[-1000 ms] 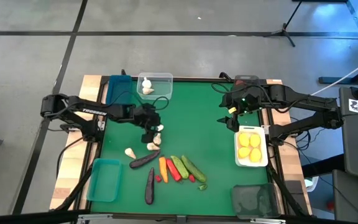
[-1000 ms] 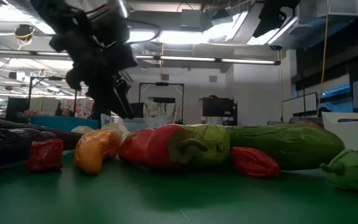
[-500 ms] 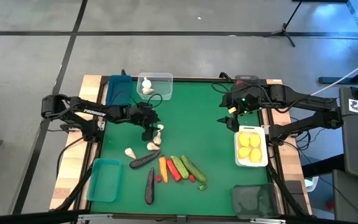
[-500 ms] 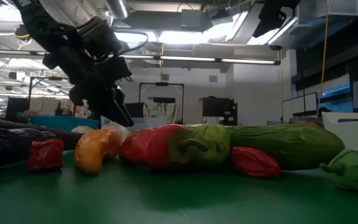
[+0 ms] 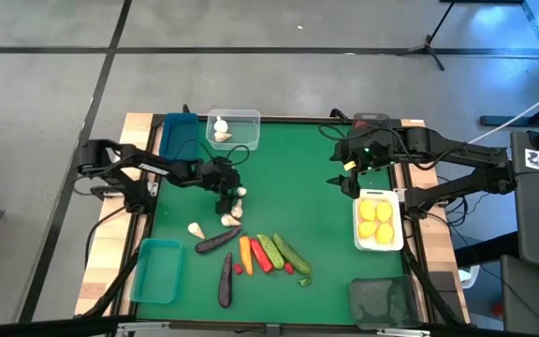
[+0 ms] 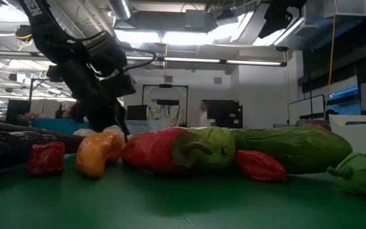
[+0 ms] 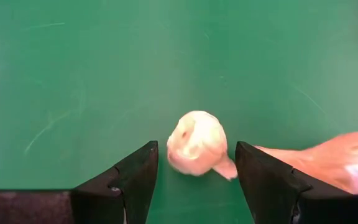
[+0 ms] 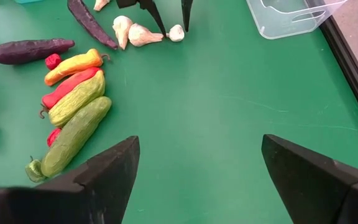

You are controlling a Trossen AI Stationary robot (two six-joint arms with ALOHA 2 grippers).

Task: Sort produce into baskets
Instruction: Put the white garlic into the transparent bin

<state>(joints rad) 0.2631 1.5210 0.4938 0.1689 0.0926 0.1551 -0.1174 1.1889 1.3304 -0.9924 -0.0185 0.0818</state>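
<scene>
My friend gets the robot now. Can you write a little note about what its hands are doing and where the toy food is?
Left hand: open, down around a loose garlic, not gripping yet.
Right hand: open, empty, waiting near the white basket.
Done: lemons in the white basket, two garlics in the clear basket.
Left: the other garlics, eggplants, cucumbers and peppers on the mat.

Left pincer [image 7: 194, 180] agape; right pincer [image 8: 197, 168] likewise
</scene>
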